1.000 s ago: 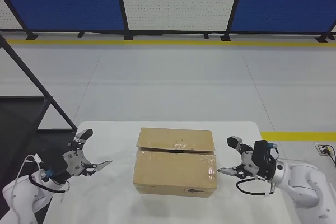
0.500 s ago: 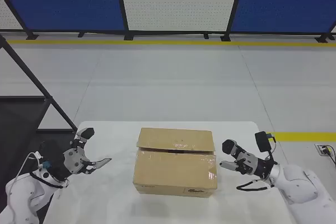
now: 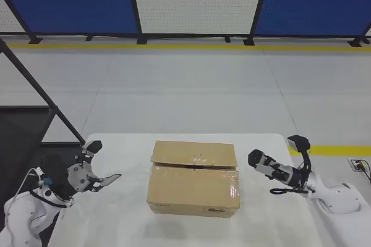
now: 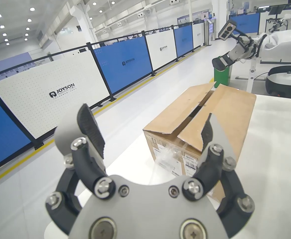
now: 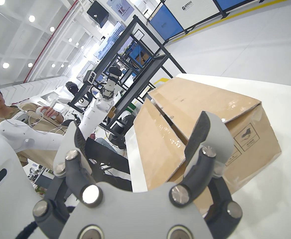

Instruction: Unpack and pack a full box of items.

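Note:
A brown cardboard box [image 3: 193,179] sits mid-table, its top flaps folded down with the seam slightly parted. In the left wrist view the box [image 4: 225,110] lies just beyond my left gripper [image 4: 148,128], which is open and holds nothing. From above, the left gripper [image 3: 105,163] hovers left of the box, a short gap away. My right gripper [image 3: 255,158] is off the box's right side, turned on edge. In the right wrist view the right gripper [image 5: 139,135] is open and empty, with the box [image 5: 205,105] close ahead.
The white table [image 3: 130,210] has bare surface on both sides of the box and in front of it. A black metal rack [image 3: 25,80] stands off the table's left edge. The table's far edge runs just behind the box.
My right wrist has rolled, so its fingers went from spread flat beside the box to stacked on edge, and the forearm swung outward. The left gripper barely shifted.

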